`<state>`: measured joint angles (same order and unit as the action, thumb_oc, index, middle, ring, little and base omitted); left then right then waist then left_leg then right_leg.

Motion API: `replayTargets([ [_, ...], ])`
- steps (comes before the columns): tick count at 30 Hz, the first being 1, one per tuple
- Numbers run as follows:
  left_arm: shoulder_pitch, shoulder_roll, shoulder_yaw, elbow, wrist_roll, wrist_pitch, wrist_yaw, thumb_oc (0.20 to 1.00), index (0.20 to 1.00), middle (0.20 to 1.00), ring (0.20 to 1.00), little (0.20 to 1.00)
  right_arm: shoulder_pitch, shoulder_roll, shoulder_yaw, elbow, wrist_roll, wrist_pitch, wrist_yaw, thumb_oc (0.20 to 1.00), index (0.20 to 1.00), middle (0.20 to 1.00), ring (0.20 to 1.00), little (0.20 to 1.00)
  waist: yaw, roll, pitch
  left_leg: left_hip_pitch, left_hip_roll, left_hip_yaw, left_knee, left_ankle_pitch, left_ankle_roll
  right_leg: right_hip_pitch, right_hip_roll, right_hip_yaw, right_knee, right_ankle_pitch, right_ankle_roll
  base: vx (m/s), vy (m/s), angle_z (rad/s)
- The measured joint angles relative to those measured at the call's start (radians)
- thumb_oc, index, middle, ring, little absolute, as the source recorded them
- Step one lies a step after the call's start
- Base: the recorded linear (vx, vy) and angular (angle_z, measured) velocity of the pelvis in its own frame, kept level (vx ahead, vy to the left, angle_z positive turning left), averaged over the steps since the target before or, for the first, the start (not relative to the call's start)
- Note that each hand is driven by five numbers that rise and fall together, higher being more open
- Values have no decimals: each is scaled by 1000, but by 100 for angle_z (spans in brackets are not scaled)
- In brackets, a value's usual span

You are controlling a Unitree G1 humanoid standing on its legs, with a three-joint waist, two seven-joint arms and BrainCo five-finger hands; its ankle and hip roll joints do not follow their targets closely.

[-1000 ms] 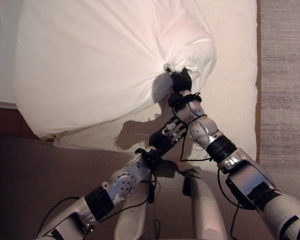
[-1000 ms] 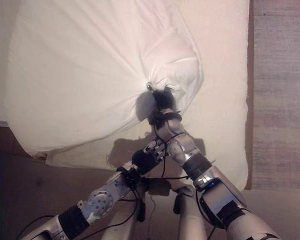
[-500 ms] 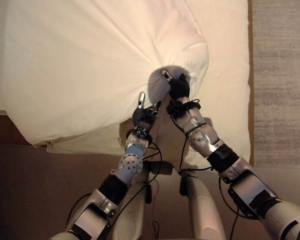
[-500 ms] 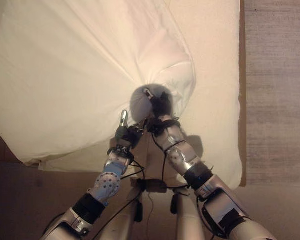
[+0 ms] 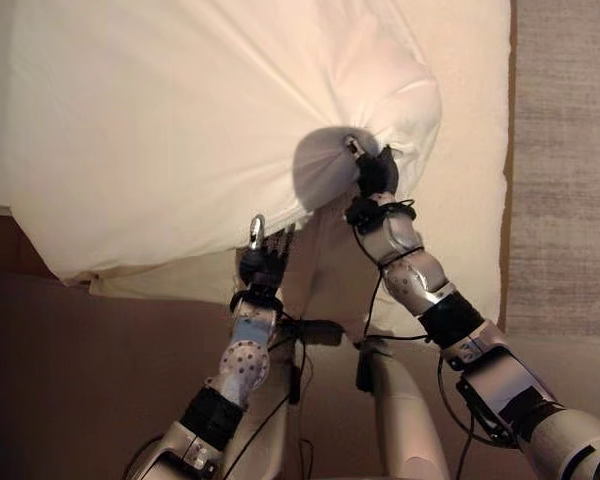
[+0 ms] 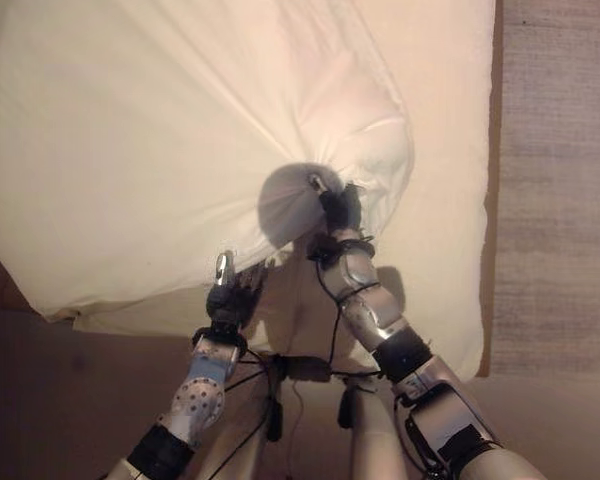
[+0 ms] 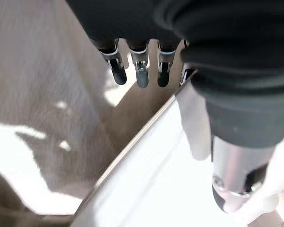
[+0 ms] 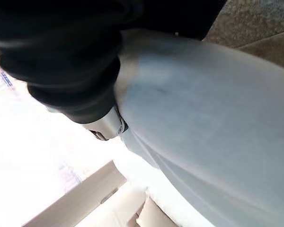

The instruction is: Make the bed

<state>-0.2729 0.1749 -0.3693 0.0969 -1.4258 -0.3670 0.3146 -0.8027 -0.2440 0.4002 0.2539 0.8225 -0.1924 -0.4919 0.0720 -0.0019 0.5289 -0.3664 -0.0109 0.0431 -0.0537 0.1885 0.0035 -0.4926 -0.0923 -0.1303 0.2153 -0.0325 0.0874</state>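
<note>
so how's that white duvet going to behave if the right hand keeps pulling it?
Likely floppy: the white duvet gathers into radiating folds where the right hand pinches it. Probably light for its bulk, since one pinch lifts a puffed bunch. It may slip; the left hand hangs open below its edge, lending no support.

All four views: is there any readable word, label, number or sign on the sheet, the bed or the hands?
None. The white sheet is plain, the bed bare of print, and neither the right hand gripping the sheet nor the left hand carries legible markings.
</note>
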Motion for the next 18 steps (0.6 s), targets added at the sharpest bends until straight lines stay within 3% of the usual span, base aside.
replayTargets([
  [10, -246, -37, 174, 218, 120, -17, 143, 1000, 1000, 1000, 1000, 1000, 31, 14, -10, -41, 5, -26, -5, 200, 200, 200, 200, 200, -7, -1, 0, -18, 3, -18, 12, -2, -3, -5, 0, -17, 0, -3, -2, 14, -4, 5],
  [18, -408, 28, 225, 323, 156, -21, 195, 1000, 1000, 1000, 1000, 1000, 79, 76, -8, -56, 54, -64, 28, 200, 200, 200, 200, 200, -31, -41, -6, -25, 6, -18, 8, -5, -7, -9, 4, -17, -10, -2, -2, 0, 0, 0],
])
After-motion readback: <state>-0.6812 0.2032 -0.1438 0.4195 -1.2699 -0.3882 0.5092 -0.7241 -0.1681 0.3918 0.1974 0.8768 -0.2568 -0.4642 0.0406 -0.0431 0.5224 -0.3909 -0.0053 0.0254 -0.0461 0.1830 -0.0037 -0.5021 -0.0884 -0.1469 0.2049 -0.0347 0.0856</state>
